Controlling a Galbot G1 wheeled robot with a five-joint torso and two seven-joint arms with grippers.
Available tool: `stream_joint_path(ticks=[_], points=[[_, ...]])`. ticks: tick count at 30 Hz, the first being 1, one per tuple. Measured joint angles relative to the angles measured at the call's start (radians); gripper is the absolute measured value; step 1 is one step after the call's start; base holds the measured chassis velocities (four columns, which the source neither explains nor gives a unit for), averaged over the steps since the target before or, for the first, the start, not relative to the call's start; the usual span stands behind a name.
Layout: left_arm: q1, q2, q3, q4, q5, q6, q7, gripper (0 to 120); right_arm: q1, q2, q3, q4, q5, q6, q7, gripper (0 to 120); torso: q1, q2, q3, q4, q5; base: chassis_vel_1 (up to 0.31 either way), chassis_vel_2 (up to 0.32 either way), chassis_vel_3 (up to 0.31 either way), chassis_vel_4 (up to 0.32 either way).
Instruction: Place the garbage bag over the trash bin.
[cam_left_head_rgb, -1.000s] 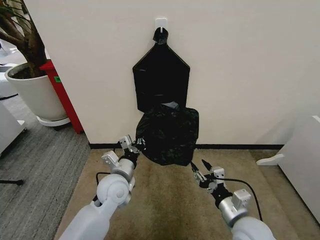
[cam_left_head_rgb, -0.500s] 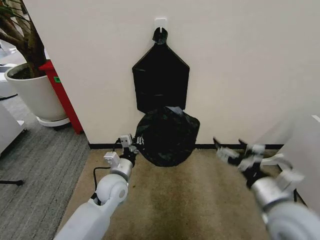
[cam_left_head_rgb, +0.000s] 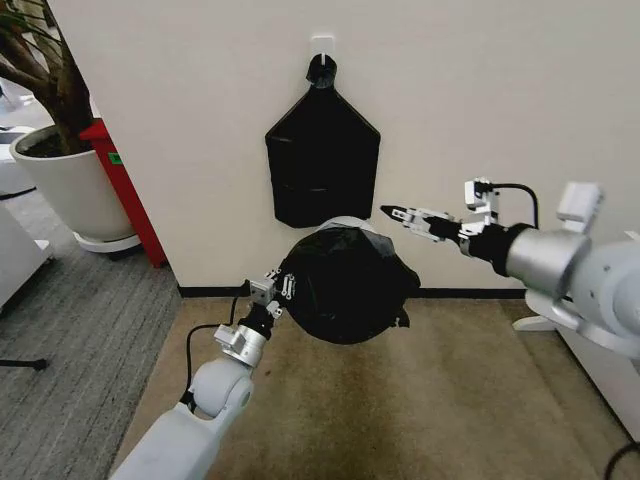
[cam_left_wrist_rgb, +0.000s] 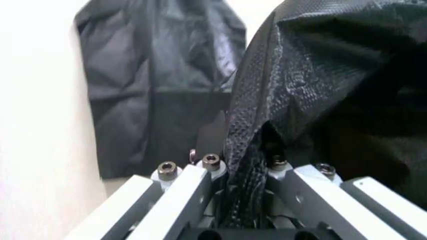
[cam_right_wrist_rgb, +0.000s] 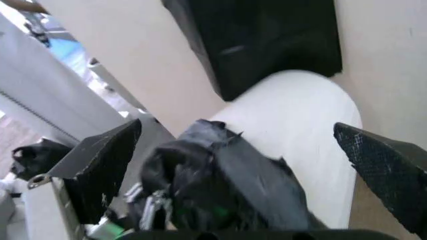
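Note:
The garbage bag (cam_left_head_rgb: 345, 285) is a glossy black, puffed-up mass low against the wall. It hides most of the trash bin, whose pale rim (cam_left_head_rgb: 346, 221) peeks out at the top. My left gripper (cam_left_head_rgb: 277, 289) is shut on the bag's left edge; in the left wrist view its fingers (cam_left_wrist_rgb: 203, 172) pinch the crinkled plastic (cam_left_wrist_rgb: 313, 65). My right gripper (cam_left_head_rgb: 394, 212) hovers open just above and right of the bag's top, touching nothing. In the right wrist view the white bin (cam_right_wrist_rgb: 293, 115) sits between the spread fingers (cam_right_wrist_rgb: 100, 165), with crumpled bag plastic (cam_right_wrist_rgb: 213, 185) nearer the camera.
A flat black bundle of bags (cam_left_head_rgb: 322, 160) hangs from a white wall hook (cam_left_head_rgb: 321, 45) right above the bin. A large white plant pot (cam_left_head_rgb: 65, 185) and a red panel (cam_left_head_rgb: 125, 195) stand at the left. White furniture (cam_left_head_rgb: 600, 320) borders the right. Brown carpet (cam_left_head_rgb: 400, 410) lies in front.
My right arm swung from low on the carpet out right, then up beside the bag's top. The bag has billowed rounder and wider. The left gripper kept its hold and shifted slightly right.

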Motion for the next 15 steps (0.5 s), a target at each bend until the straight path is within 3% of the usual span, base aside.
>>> stream_joint_path(ticks=[6, 15], points=[[-0.01, -0.002, 0.0, -0.001, 0.091, -0.042, 0.003, 3, 0.029, 0.048, -0.078, -0.044, 0.007, 0.007, 0.079, 100, 0.0, 0.0, 0.0, 0.0, -0.0001, 0.0, 0.0, 0.0, 0.0], [-0.025, 0.001, -0.003, 0.0, 0.103, -0.056, 0.001, 3, 0.03, 0.049, -0.096, -0.092, 0.056, -0.003, 0.134, 100, 0.0, 0.0, 0.0, -0.0001, -0.0002, 0.0, 0.0, 0.0, 0.0]])
